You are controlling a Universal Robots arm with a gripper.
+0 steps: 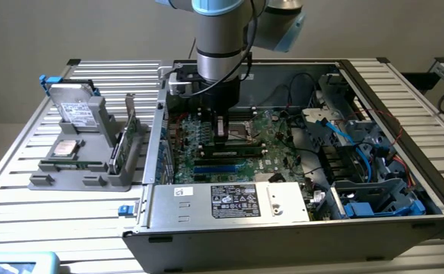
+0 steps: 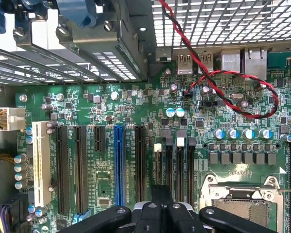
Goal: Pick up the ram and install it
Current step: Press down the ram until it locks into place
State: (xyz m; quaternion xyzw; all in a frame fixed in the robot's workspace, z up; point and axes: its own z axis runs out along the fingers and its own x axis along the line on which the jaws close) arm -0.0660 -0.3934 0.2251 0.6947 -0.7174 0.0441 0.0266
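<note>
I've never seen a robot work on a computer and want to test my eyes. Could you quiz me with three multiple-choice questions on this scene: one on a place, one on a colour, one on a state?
1. Where is the gripper?
A. Over the grey tray of parts
B. Inside the computer case, above the motherboard
C. Over the bare slatted table

2. What colour is the twisted wire that loops across the motherboard?
A. Red and black
B. Yellow and green
C. All white

3. In what state is the computer case?
A. Open, its inside in plain sight
B. Closed on all sides
C. Wrapped in plastic

Answers:
1. B: the gripper hangs within the walls of the computer case, over the green motherboard.
2. A: the twisted wire is red wound with black.
3. A: the boards, cables and drive bays all show from above.
</note>
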